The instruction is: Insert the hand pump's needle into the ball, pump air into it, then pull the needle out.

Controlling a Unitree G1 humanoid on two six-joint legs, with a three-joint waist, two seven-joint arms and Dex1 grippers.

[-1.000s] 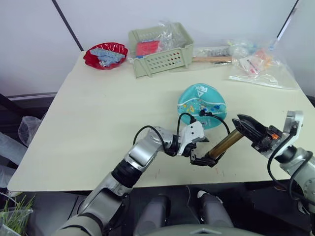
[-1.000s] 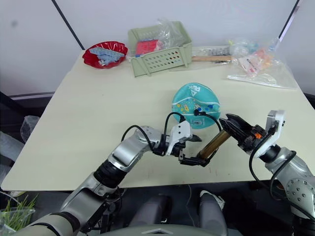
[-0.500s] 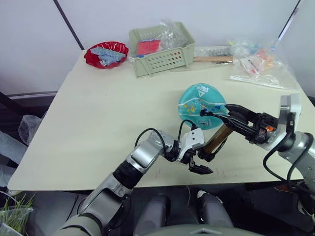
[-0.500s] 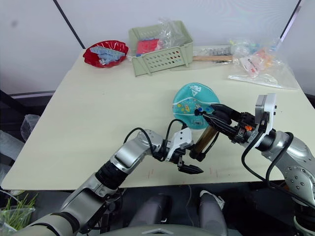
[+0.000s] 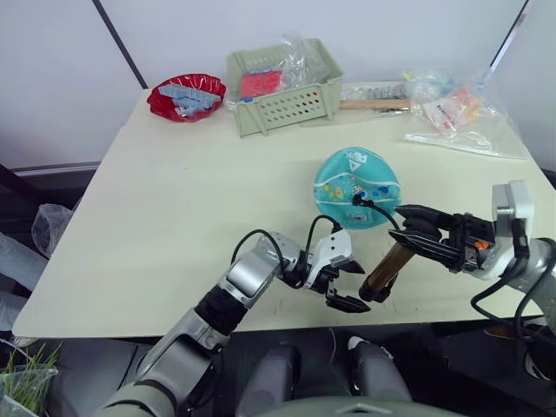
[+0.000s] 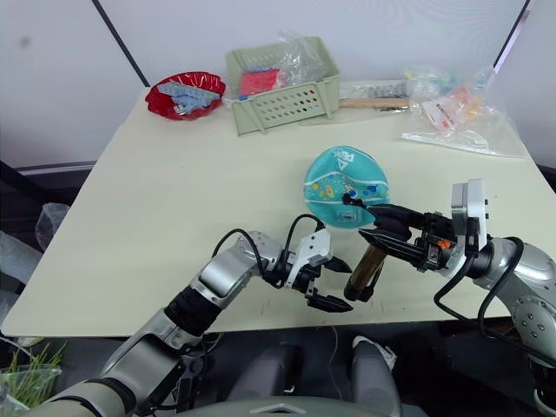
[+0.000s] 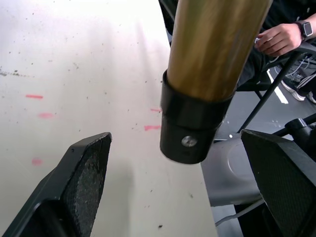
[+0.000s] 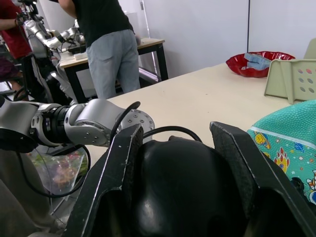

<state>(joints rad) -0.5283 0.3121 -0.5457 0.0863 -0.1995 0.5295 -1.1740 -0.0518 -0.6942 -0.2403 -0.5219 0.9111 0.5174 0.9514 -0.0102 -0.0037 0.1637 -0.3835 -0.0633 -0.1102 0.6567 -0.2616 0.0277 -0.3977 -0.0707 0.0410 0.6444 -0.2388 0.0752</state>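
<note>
While our right tool [image 6: 369,228] clamps the hand pump [image 5: 388,265] top cap, left tool [image 5: 348,284] gapes wide below; rigid, slick barrel, so we'd grip the caps.

i can't resolve the needle [image 5: 358,201] at the ball [image 5: 355,187]; too small, w/ only its black fitting visible. hand pump [image 7: 207,74] upper barrel is cut off by the left wrist view's edge. pump top cap is hidden inside the right gripper [image 6: 369,222]. basket [image 5: 287,104] contents sit under plastic, unreadable.
</note>
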